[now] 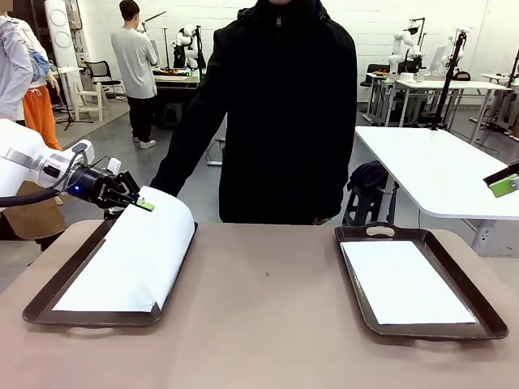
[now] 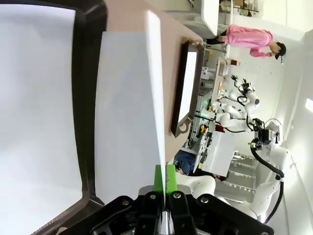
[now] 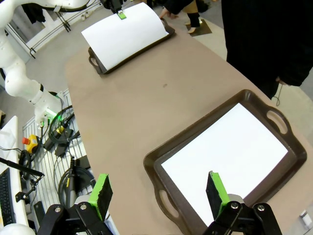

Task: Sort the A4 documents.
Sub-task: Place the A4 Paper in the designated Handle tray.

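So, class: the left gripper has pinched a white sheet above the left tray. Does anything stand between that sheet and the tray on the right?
Nothing visible does. The left gripper holds the sheet by its far edge over the left tray. The brown table between it and the right tray is bare; the person's hands stay off the table.

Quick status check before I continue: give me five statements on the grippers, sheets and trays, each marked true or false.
1. The left gripper is shut on the far edge of an A4 sheet. True.
2. That sheet lies flat in the left tray. False: its gripped end is lifted and curls above the tray.
3. The right gripper holds a sheet. False: its jaws are open and empty, above the near end of the right tray.
4. A white sheet lies flat inside the right tray. True.
5. The person's hand is pressing on the right tray. False: no hand touches it.
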Action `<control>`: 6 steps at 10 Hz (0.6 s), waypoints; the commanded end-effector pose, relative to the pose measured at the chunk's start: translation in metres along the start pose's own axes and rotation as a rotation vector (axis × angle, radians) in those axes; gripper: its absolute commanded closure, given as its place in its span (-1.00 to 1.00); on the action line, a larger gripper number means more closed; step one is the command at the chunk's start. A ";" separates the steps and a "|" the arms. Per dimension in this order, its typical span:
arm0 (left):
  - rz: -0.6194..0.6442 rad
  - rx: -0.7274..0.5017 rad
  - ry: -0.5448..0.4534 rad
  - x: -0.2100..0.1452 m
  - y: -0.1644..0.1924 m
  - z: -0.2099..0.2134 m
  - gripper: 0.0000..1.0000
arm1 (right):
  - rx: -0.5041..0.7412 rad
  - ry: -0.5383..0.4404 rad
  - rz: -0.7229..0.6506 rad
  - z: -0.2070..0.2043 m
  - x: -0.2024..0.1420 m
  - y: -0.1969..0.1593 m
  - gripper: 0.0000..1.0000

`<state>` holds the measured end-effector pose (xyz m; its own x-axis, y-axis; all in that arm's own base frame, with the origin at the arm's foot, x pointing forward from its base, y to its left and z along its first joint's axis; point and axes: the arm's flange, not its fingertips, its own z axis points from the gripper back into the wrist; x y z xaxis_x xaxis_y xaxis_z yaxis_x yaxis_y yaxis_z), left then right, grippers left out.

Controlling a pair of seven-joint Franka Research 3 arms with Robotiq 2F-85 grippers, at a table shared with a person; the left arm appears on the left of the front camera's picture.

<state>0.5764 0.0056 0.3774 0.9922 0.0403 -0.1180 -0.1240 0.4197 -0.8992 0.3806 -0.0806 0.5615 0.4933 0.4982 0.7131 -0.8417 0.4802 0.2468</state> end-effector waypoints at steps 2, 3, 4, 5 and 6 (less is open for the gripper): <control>0.117 0.109 -0.006 -0.001 0.005 0.010 0.98 | -0.001 0.000 0.000 -0.001 0.000 0.000 -1.00; 0.104 0.140 -0.013 0.001 0.009 0.015 0.98 | -0.001 0.000 0.000 -0.001 0.000 0.000 -1.00; 0.065 0.165 0.003 0.003 0.013 0.022 0.98 | -0.001 0.000 0.000 -0.001 0.000 0.000 -1.00; 0.044 0.179 0.013 0.005 0.019 0.026 0.98 | -0.001 0.000 0.000 -0.001 0.000 0.000 -1.00; 0.046 0.199 0.038 0.012 0.024 0.029 0.98 | -0.001 0.000 0.000 -0.001 0.000 0.000 -1.00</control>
<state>0.5767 0.0355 0.3678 0.9814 0.0689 -0.1791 -0.1861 0.5702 -0.8001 0.3806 -0.0806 0.5616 0.4933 0.4982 0.7131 -0.8417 0.4802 0.2468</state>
